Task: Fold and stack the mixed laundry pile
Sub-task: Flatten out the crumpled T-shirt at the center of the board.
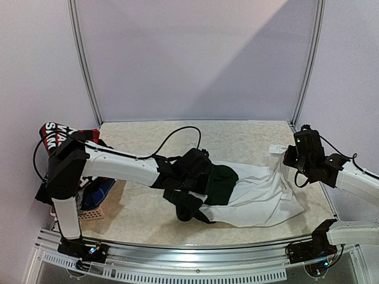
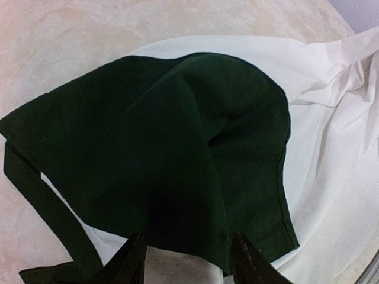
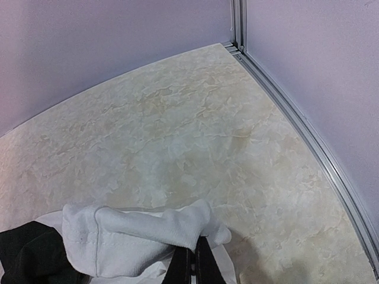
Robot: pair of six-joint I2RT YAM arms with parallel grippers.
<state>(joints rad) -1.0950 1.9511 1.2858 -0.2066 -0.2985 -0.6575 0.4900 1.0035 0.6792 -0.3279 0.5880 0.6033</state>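
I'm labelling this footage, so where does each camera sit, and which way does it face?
Top: above and behind the robot, looking down on the table; left arm and right arm show.
Left wrist: on the left arm, looking down at the green part of the T-shirt; left gripper, fingers apart, at bottom edge.
Right wrist: on the right arm, facing the table's back right corner; right gripper shut on a white fold.
Shared: all three show the T-shirt.
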